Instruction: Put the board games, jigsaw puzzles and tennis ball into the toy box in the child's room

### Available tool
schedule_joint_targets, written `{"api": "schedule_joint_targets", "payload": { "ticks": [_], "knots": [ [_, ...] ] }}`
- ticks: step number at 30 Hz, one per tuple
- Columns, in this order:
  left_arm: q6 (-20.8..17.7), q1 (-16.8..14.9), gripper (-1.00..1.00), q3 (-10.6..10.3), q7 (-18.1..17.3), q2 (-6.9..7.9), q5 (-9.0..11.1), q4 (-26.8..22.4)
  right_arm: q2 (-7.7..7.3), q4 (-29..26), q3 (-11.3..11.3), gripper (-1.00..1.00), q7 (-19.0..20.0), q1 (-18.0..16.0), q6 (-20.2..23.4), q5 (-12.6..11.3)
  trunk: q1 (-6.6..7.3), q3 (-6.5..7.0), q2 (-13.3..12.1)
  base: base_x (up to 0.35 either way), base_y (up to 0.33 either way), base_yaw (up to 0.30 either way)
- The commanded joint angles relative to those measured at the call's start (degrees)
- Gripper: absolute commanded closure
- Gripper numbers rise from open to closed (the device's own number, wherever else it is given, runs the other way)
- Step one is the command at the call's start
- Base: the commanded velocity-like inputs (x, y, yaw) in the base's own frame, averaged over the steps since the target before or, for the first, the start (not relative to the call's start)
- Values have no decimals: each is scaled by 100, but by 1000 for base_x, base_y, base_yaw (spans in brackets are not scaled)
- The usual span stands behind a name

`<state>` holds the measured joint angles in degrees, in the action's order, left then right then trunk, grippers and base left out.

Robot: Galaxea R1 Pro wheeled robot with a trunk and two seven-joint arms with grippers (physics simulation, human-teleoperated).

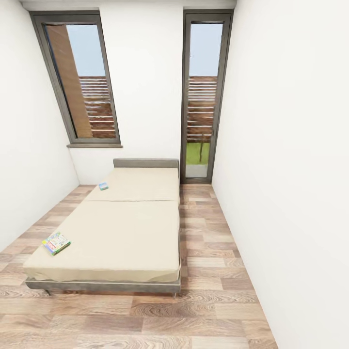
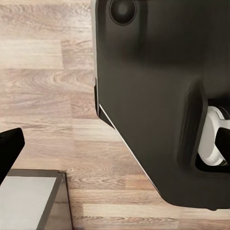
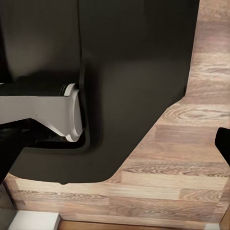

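In the white-walled child's room, you face the bed (image 1: pixel 121 228), one board game (image 1: pixel 56 242) at its near corner, a small blue one (image 1: pixel 103 186) near its headboard; gripper states are unreadable, and the blue one lies far across, risking an overreach.

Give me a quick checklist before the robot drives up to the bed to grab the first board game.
1. Both bed games in view: ok. The multicoloured board game lies near the bed's near left corner; the small blue board game lies at its left edge near the headboard.
2. Games lying flat on the mattress: ok.
3. Wood floor right of the bed free of obstacles: ok.
4. Gripper states: cannot tell; the wrist views look down at the robot's dark base and floor.
5. Toy box and table located: cannot tell.
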<state>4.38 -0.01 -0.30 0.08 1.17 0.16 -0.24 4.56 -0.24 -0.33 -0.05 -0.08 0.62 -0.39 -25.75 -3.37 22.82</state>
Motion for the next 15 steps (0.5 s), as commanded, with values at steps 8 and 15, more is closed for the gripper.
{"api": "schedule_joint_targets", "payload": {
  "ticks": [8,15],
  "knots": [
    [19,1,-100,-5,1,1,1,-2,7,-3,12,-100,3,-1,-13,2,-3,-9,10,0,0,0],
    [9,1,-100,0,1,-2,-6,-2,9,-3,23,-100,-3,-1,-4,16,-3,-9,10,0,0,0]
  ]
}}
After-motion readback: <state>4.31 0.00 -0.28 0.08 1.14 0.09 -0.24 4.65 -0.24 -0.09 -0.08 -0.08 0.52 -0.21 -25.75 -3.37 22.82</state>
